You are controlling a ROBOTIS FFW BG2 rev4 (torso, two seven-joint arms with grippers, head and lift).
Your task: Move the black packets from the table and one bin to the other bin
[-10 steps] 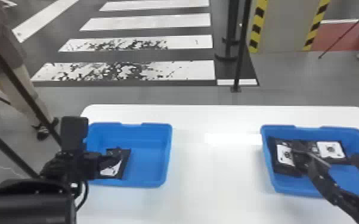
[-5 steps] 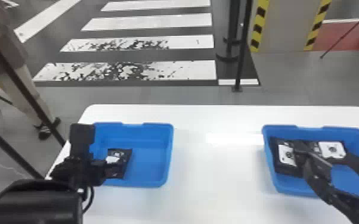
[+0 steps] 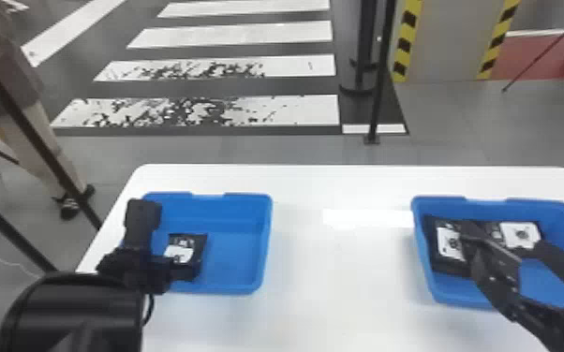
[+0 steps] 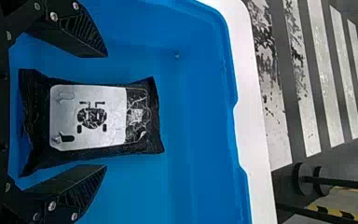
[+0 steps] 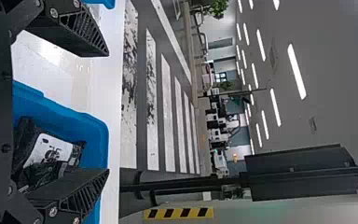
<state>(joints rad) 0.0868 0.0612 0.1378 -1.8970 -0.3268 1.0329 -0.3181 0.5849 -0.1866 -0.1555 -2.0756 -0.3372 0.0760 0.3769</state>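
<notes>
The left gripper [image 3: 154, 271] is over the left blue bin [image 3: 239, 253], at that bin's left side. Its hand is released: the left wrist view has the two fingers spread, with a strip of blue showing between each of them and the black packet [image 4: 91, 116]. That packet lies on the floor of the left bin, its white panel with a dark figure facing up. The right gripper [image 3: 501, 238] is above the right blue bin [image 3: 543, 281], also released, its two fingers wide apart. In that bin one black packet [image 3: 449, 245] lies beside the left wall, partly behind a finger, and another packet [image 3: 522, 234] lies farther right, near the far wall, both with white panels up. The right fingers do not touch them. Both bins rest on the white table [image 3: 332, 281], the left one well apart from the right. Beyond the table are a white-striped floor [image 3: 248, 112] and a black post [image 3: 379, 84].
</notes>
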